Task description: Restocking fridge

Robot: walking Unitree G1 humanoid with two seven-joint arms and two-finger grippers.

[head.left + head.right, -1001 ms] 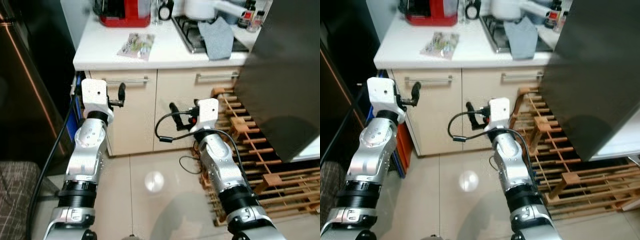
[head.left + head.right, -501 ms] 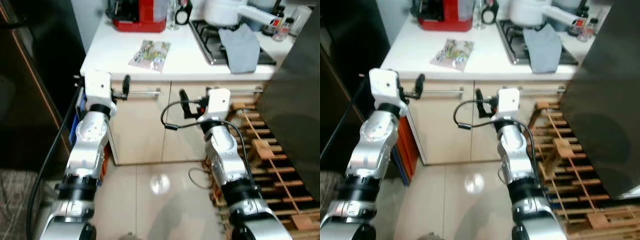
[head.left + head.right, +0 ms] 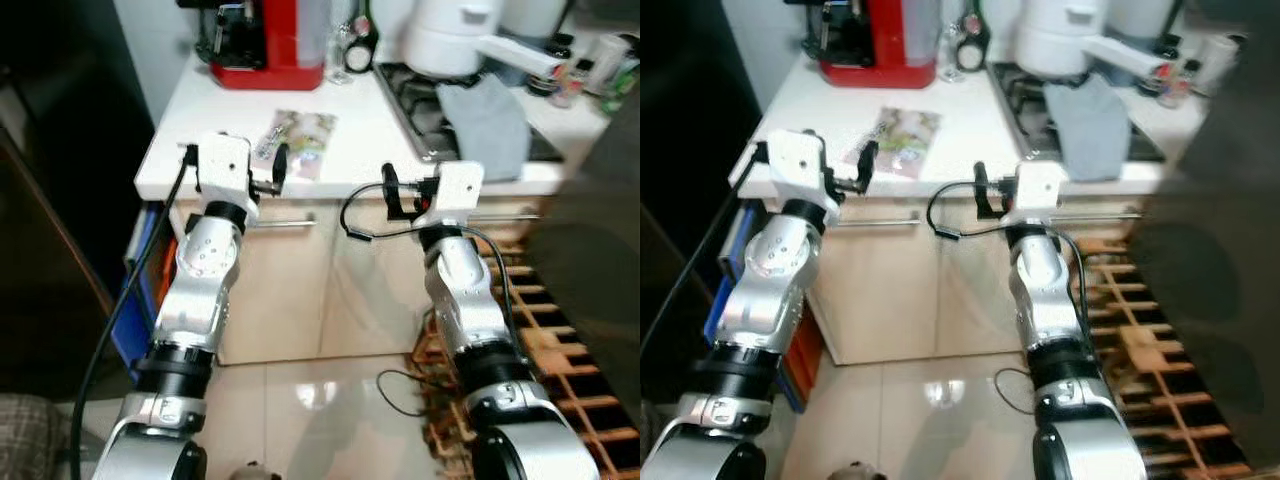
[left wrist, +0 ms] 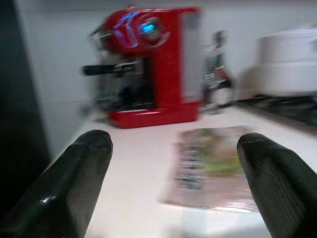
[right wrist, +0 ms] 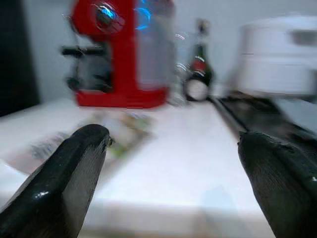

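Left eye view looks down on a white desk (image 3: pixel 200 135) with cream cabinet doors beneath it, and both silver arms are raised in front of its edge. A flat, printed food packet (image 3: pixel 296 131) lies on the desk, in front of the red coffee machine (image 3: pixel 268 40) that stands at the back. The left end effector (image 3: pixel 279 165) is held at the desk's front edge, just before the near end of the packet, touching nothing; in the left wrist view its two black fingers (image 4: pixel 74 171) stand wide apart with the packet (image 4: pixel 214 166) showing between them, so it is released and empty. The right end effector (image 3: pixel 388 190) hangs at the same edge, off to the side of the packet nearer the gas hob (image 3: pixel 430 90); the right wrist view shows its fingers (image 5: pixel 74 166) likewise spread apart, with nothing held. Beside the coffee machine stands a dark bottle (image 3: pixel 360 45), and beyond that a white pot (image 3: pixel 450 40) sits on the hob with a grey cloth (image 3: pixel 490 120) draped over the hob's front. Metal bar handles (image 3: pixel 285 224) run across the cabinet doors below the desk. Both wrist views are blurred. A wooden slatted rack stands on the tiled floor (image 3: pixel 310 400) beside the right arm.
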